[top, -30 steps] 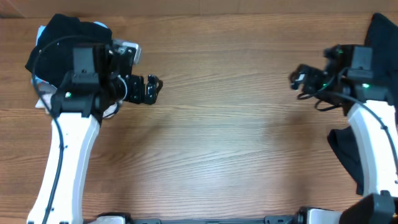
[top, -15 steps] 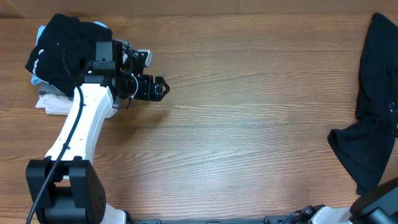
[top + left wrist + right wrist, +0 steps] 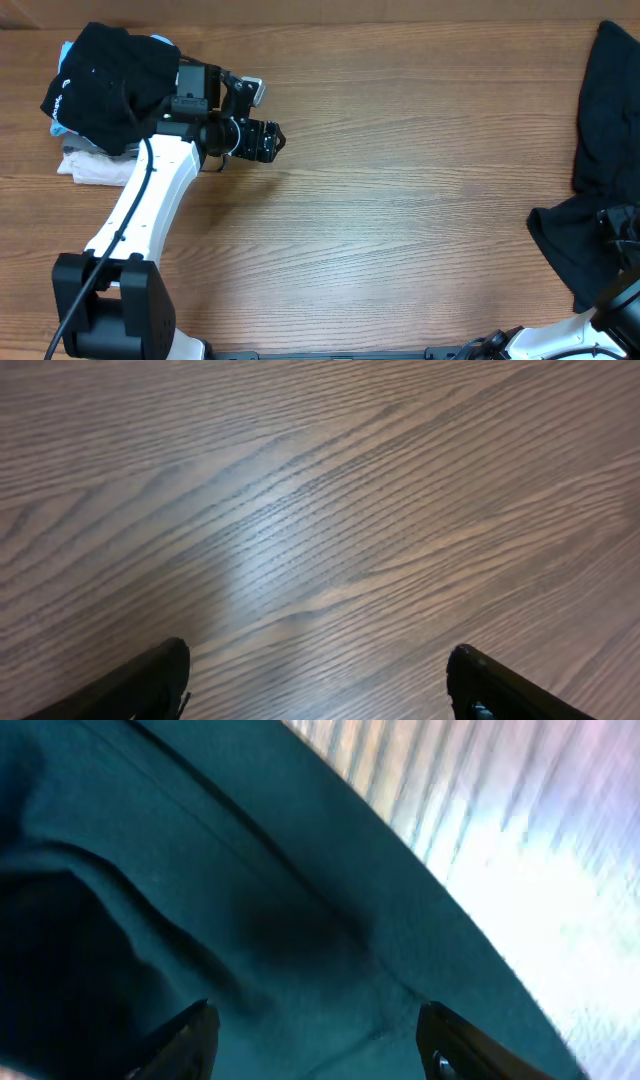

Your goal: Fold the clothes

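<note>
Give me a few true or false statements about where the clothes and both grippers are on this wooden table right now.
1. The left gripper is open over the bare brown wooden table. True.
2. The left gripper holds cloth. False: nothing lies between its fingers.
3. A crumpled black garment tops the pile of white and light blue cloth at the far left corner. True.
4. The large loose black garment lies mid-table. False: it lies along the right edge.
5. The right gripper hangs over bare wood. False: it is open above that garment's dark fabric.
</note>
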Tool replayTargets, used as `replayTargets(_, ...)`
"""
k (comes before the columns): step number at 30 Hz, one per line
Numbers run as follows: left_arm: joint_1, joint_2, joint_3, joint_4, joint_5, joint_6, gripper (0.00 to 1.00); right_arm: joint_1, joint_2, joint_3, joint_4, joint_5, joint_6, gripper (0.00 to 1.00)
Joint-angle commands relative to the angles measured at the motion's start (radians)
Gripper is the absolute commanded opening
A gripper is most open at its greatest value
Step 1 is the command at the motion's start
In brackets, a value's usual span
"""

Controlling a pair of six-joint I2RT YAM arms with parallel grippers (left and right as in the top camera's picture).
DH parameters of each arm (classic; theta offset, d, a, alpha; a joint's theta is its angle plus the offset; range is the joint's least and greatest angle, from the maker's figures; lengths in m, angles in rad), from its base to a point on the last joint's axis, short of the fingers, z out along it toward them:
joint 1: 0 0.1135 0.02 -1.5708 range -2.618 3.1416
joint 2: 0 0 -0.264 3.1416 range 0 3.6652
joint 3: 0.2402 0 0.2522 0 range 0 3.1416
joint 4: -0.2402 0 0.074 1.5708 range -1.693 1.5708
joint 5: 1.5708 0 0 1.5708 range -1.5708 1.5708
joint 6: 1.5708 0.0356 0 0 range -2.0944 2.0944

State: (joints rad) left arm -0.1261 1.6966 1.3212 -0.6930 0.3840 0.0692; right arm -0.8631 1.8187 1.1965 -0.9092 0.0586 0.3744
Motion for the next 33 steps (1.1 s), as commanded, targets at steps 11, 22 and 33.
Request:
replayTargets(11, -0.014, 0.000, 0.022, 0.018, -0.037, 0.006, 0.86, 0.000, -0.006, -0.124, 0.060, 0.020, -0.034, 0.49)
replayTargets(22, -0.014, 0.000, 0.022, 0.029, -0.037, 0.006, 0.87, 0.001, -0.006, -0.085, 0.043, 0.015, -0.008, 0.04)
replayTargets(33, -0.014, 0.000, 0.022, 0.036, -0.035, 0.003, 0.86, 0.012, -0.027, 0.151, -0.105, -0.291, -0.103, 0.04)
